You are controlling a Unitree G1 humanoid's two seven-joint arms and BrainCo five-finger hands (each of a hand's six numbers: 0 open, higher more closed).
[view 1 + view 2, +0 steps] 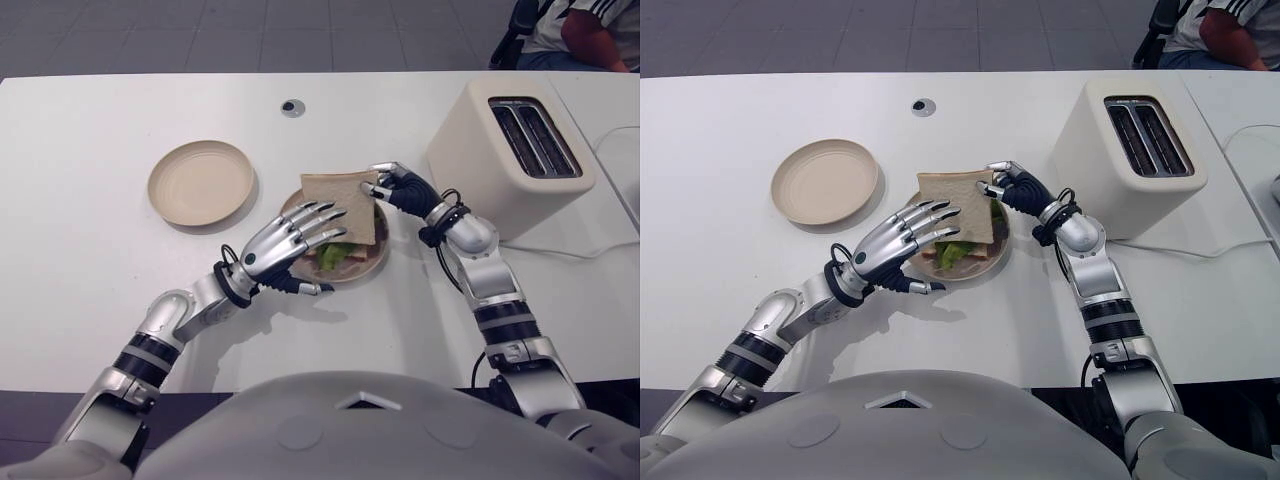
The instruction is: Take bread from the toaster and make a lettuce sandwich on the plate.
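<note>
Left hand (285,250) hovers over the near rim of the plate (374,266), fingers spread wide, holding nothing. Right hand (402,188) pinches a corner of the top bread slice (338,205), held tilted above the lettuce (330,253), which lies on what looks like 1 slice already down. Toaster (510,150) stands just right, both slots apparently empty; a spare dish (200,182) sits left. My read: nearly done, with only lowering and releasing that slice left.
</note>
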